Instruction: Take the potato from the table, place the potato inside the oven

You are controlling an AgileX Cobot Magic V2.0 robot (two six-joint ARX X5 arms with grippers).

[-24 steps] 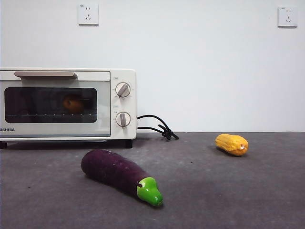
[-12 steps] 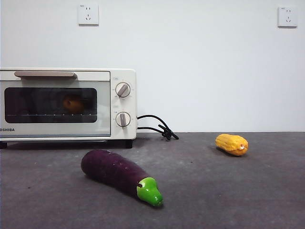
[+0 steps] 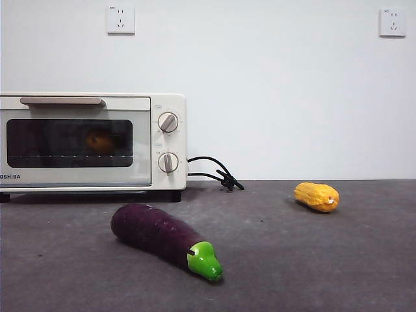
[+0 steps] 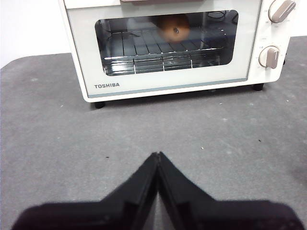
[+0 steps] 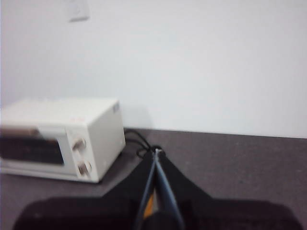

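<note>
A purple eggplant [image 3: 162, 238] with a green tip lies on its side at the front of the desk [image 3: 312, 260], just ahead of the oven's right corner, and a ridged yellow-orange corn cob [image 3: 316, 196] rests well apart from it toward the right, nearer the wall. Neither lies across the oven door. A black cord [image 3: 214, 172] runs in a loose tangle from the oven's right side along the foot of the wall. The desk is a dark grey, slightly mottled matte surface; behind it rises a plain white wall carrying two white power sockets [image 3: 120, 19], one above the oven and one at the far right. The cream-white Toshiba oven [image 3: 91, 142] stands at the left with its glass door shut, bar handle across the top and two silver knobs on its right panel. The potato [image 4: 174, 28] sits inside on the wire rack [image 4: 163, 50], seen through the glass toward the back, a small dark spot facing out. The left hand [image 4: 157, 155] hovers over bare desk in front of the oven door, jaws pressed together, gripping nothing. The right hand [image 5: 156, 152] is likewise closed tip to tip and empty, held off to the oven's right.
</note>
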